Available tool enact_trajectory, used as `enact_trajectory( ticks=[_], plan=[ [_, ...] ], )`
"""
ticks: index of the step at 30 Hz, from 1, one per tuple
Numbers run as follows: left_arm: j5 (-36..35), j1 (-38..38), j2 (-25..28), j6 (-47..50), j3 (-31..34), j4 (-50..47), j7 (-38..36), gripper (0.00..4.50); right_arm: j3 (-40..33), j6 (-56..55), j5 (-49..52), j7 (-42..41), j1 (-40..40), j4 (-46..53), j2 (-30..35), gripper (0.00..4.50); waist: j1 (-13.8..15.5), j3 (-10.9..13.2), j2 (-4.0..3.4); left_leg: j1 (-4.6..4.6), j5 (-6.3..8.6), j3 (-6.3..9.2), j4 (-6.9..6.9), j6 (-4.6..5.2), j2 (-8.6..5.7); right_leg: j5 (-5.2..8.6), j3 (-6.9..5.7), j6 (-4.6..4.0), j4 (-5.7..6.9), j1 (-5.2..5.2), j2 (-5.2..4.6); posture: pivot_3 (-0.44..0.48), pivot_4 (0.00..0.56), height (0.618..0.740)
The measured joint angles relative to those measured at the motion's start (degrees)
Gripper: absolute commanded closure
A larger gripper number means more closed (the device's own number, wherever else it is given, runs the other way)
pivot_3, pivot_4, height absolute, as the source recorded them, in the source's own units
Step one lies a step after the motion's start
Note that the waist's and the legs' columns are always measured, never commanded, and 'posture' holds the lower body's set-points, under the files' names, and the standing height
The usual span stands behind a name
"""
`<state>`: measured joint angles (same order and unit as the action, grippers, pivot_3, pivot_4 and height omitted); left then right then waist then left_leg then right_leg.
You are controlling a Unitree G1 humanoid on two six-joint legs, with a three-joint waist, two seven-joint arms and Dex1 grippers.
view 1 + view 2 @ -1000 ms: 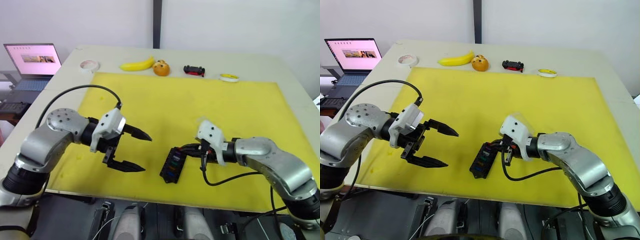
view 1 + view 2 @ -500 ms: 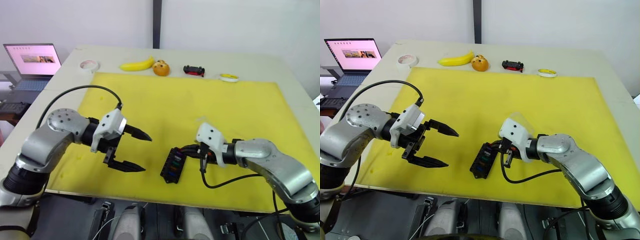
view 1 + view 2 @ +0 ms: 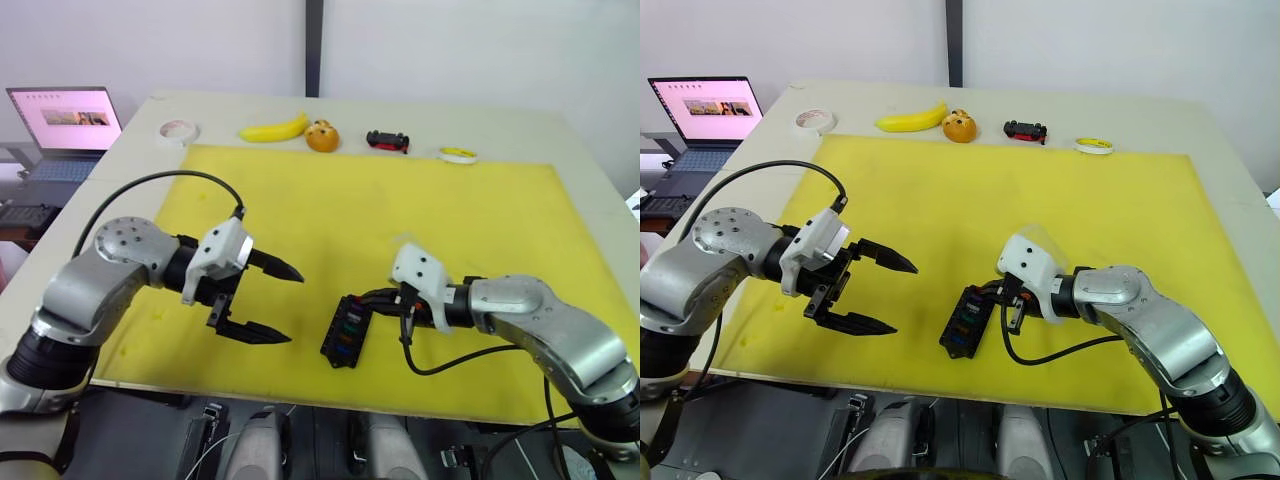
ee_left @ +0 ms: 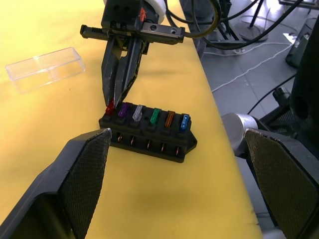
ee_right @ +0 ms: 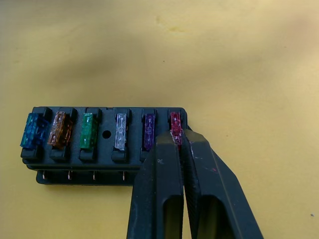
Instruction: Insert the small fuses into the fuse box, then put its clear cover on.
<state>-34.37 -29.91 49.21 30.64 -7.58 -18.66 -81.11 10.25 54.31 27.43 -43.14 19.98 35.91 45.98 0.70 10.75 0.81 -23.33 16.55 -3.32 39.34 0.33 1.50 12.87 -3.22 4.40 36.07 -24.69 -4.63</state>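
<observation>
**Fuse box holds 6 fuses, right gripper on the red one**

Fuse box (image 4: pixel 148 134) sits on the yellow mat (image 3: pixel 400 210), 6 fuses (image 5: pixel 89 130) seated. Right gripper (image 5: pixel 175 149) pinches narrowly on the red fuse (image 5: pixel 175 123) at the row's end. Left gripper (image 3: pixel 270 301) hovers wide apart nearby. Clear cover (image 4: pixel 44 68) lies beside the box.

The left gripper (image 3: pixel 268 301) hangs over the mat with its two black fingers spread wide apart, holding nothing. The left arm is bent at the elbow. The right gripper (image 5: pixel 177 142) reaches down, its fingers pinched on the red fuse (image 5: pixel 175 123).
</observation>
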Motion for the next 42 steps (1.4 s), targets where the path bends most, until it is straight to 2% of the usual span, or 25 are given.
enact_trajectory(
  ticks=[11,14,17,18,31,42],
  plan=[
    [0.1,0.0,0.0,0.0,0.0,0.0,0.1,0.02,0.0,0.1,0.4,0.0,0.0,0.0,0.0,4.50,0.0,0.0,0.00,0.00,0.00,0.00,0.00,0.00,0.00,0.00,0.00,0.00,0.00,0.00,0.00,0.000,0.150,0.737],
    [0.1,0.0,0.0,-0.1,0.0,0.0,0.1,0.00,0.0,0.1,0.6,-0.1,0.0,0.0,0.0,3.55,0.0,0.0,0.00,0.00,0.00,0.00,0.00,0.00,0.00,0.00,0.00,0.00,0.00,0.00,0.00,0.000,0.150,0.737],
    [0.1,0.0,0.0,-0.1,0.0,0.0,0.1,0.00,0.0,0.1,0.6,0.0,0.0,0.0,0.1,1.98,0.0,0.0,0.00,0.00,0.00,0.00,0.00,0.00,0.00,0.00,0.00,0.00,0.00,0.00,0.00,0.000,0.150,0.737],
    [0.1,0.0,0.0,-0.1,0.0,0.0,0.1,0.00,0.0,0.0,0.5,0.0,0.1,0.0,0.1,1.62,0.0,0.0,0.00,0.00,0.00,0.00,0.00,0.00,0.00,0.00,0.00,0.00,0.00,0.00,0.00,0.000,0.150,0.737],
    [0.2,0.0,0.0,-0.2,0.0,0.0,0.0,0.00,-0.1,-0.2,0.5,-0.3,0.1,0.0,0.2,1.62,0.0,0.0,0.00,0.00,0.00,0.00,0.00,0.00,0.00,0.00,0.00,0.00,0.00,0.00,0.01,0.000,0.150,0.737],
    [0.2,0.0,-0.1,-0.3,0.0,0.0,0.0,0.00,-4.6,-2.1,2.9,-3.1,-1.1,0.3,2.0,1.62,0.0,0.0,0.00,0.00,0.00,0.00,0.00,0.00,0.00,0.00,0.00,0.00,0.00,0.00,0.00,0.000,0.150,0.737]
  ],
)
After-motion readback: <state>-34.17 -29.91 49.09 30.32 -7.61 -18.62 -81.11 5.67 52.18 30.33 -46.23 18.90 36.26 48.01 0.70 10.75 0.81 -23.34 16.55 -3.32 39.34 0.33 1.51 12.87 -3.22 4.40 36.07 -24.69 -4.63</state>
